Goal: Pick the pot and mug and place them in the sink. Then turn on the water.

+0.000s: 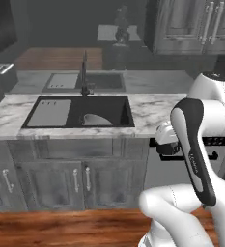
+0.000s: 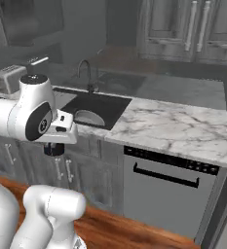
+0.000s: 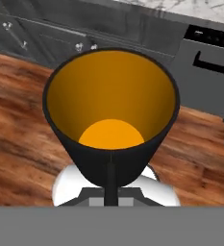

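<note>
Mug [image 3: 111,120] gripped by tool [image 3: 111,190], right of sink [image 1: 111,110], off tabletop [image 2: 173,129], above wood floor; pot [image 1: 95,120] inside sink

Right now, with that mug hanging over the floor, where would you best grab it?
By its handle, coming down from above. The mug sits upright with its wide orange mouth open toward the hand, and one finger fits on each side of the handle. The gripper appears to hold it this way.

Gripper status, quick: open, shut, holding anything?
Gripper: shut on the mug, held out in front of the counter, above the wood floor.
</note>
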Robot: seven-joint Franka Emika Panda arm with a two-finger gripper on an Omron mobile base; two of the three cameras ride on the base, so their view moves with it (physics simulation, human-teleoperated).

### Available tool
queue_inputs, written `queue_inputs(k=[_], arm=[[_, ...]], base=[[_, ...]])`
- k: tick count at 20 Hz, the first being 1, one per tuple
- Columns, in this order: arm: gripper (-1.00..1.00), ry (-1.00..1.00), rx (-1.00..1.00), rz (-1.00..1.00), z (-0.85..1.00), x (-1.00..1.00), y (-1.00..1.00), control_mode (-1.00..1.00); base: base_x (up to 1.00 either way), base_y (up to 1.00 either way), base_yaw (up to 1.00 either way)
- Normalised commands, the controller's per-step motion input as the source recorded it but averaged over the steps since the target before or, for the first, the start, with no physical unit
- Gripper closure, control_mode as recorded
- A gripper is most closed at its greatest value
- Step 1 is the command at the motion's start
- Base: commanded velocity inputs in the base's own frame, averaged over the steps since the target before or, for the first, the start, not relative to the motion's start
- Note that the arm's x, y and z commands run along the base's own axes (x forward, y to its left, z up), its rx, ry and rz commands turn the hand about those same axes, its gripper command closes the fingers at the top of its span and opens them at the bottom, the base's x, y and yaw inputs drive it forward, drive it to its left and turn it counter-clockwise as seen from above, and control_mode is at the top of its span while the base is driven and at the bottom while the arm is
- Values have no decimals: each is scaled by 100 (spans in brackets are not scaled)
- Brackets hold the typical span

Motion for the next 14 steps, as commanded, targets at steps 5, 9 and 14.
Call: queue_inputs(k=[5,9,14], arm=[[100,0,0,0,0,0,0,100],[100,0,0,0,0,0,0,100],[100,0,0,0,0,0,0,100]], base=[[47,4,-61],[54,53,-26],[47,44,-12]])
